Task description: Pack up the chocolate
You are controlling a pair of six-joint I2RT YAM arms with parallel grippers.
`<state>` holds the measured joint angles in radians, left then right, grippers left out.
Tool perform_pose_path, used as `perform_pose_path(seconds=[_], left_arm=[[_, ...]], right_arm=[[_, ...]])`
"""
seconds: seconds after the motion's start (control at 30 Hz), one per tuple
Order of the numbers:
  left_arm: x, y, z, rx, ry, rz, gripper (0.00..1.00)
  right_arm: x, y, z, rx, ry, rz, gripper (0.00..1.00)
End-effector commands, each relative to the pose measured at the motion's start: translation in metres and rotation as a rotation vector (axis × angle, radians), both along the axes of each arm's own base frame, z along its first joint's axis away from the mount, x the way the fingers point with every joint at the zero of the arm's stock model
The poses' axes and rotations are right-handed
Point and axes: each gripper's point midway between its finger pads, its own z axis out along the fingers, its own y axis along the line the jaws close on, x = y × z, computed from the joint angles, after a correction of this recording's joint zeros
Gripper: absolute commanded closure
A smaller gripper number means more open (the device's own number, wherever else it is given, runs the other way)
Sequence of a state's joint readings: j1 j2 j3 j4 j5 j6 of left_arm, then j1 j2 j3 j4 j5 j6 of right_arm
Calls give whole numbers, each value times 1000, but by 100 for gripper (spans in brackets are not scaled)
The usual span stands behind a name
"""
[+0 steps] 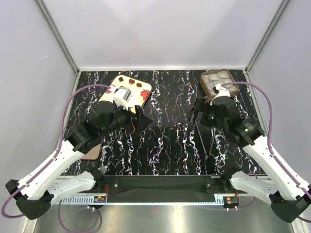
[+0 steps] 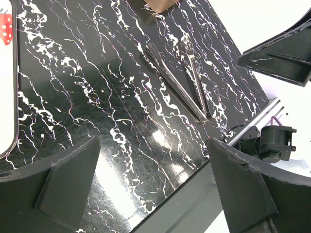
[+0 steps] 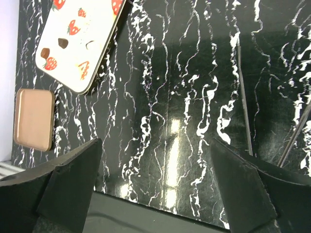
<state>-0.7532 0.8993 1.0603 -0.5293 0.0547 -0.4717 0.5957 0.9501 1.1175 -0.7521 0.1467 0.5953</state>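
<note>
Counts first.
- 1 small square brown tray, far right corner of the table. The chocolate sits in it. I make out about 8 pale grey rounds, too small for a firm count.
- 1 cream lid printed with strawberries, far left side.
- 1 pair of metal tongs, flat on the marble right of centre, its 2 arms joined at the near end.
- 1 flat pinkish-brown pad with rounded corners, at the left edge, nearer to me than the lid.

Hands: 2, both released.
- My left gripper has its jaws spread wide with nothing between them. It is over bare table near the centre.
- My right gripper is just as wide and grips nothing. It hangs over the far end of the tongs, on the near side of the tray.

In the way:
- From above, my right wrist covers the tray's near edge.
- My left wrist covers the middle of the lid.
- My left forearm hides part of the pad.

Hard to make out:
- The left wrist view catches only a strip of the lid.
- A brown corner is cut off at that view's top edge; I cannot tell what it is.
- The right wrist view loses the tongs' ends behind my finger.
</note>
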Motion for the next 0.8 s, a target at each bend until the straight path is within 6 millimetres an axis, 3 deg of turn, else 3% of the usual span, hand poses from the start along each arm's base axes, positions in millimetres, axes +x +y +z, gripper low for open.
perform_pose_path(seconds=[0.0,0.23,0.3,0.37,0.53,0.6,0.77], left_arm=[[4,-3,20,-44,-52,-2,1],[3,-2,18,-42,-58,-5,1],[2,-2,19,-49,-60,-9,1],[0,-3,19,-55,-59,-18,1],[-5,-2,24,-54,-76,-42,1],[-6,3,25,-40,-80,-34,1],[-10,9,28,-45,-102,-26,1]], right_arm=[[9,-7,16,-10,-52,-49,0],[20,-25,-3,-157,-31,-111,0],[35,-47,-19,-283,-7,-232,0],[43,-69,-41,-407,75,-331,0],[51,-83,-95,-421,229,-361,0],[47,-96,-120,-370,319,-377,0],[30,-97,-162,-284,433,-349,0]])
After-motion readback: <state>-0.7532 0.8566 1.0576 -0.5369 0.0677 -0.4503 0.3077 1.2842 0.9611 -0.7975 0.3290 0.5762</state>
